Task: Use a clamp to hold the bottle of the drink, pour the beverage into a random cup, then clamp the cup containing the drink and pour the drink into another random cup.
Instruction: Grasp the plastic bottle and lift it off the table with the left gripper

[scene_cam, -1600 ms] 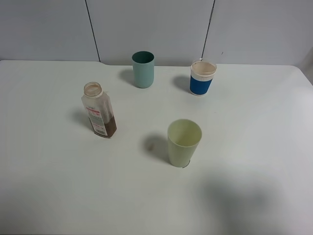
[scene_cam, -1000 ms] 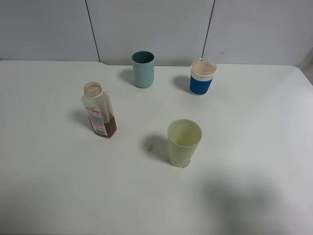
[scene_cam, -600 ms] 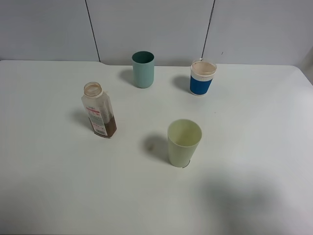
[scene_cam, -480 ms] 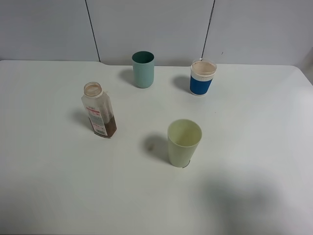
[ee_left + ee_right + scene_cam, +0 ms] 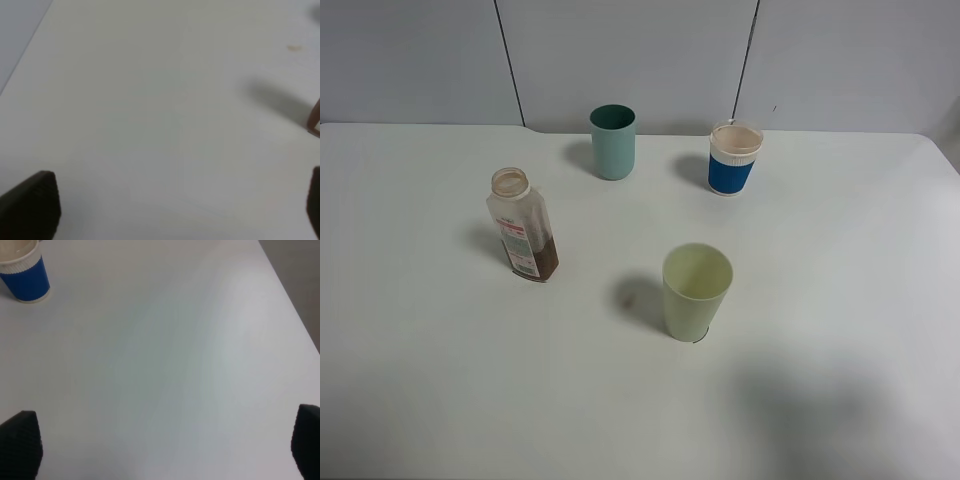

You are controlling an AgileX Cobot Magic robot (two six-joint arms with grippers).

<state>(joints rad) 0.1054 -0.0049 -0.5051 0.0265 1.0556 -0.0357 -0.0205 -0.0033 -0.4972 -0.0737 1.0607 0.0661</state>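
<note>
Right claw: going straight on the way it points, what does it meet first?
Likely only the bare table; ahead of the open right claw the way looks free. The blue-and-white cup stands off to one side of that line, though depth is unclear.

One bottle point(image 5: 523, 226), three cups — teal point(image 5: 612, 142), blue-and-white point(image 5: 733, 158), pale green point(image 5: 696, 291)

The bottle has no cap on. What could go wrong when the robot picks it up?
1. The bottle is open, so a hard squeeze or a knock might spill the brown drink.
2. The pale green cup is empty and probably light; a bumped rim could tip it during pouring.
</note>
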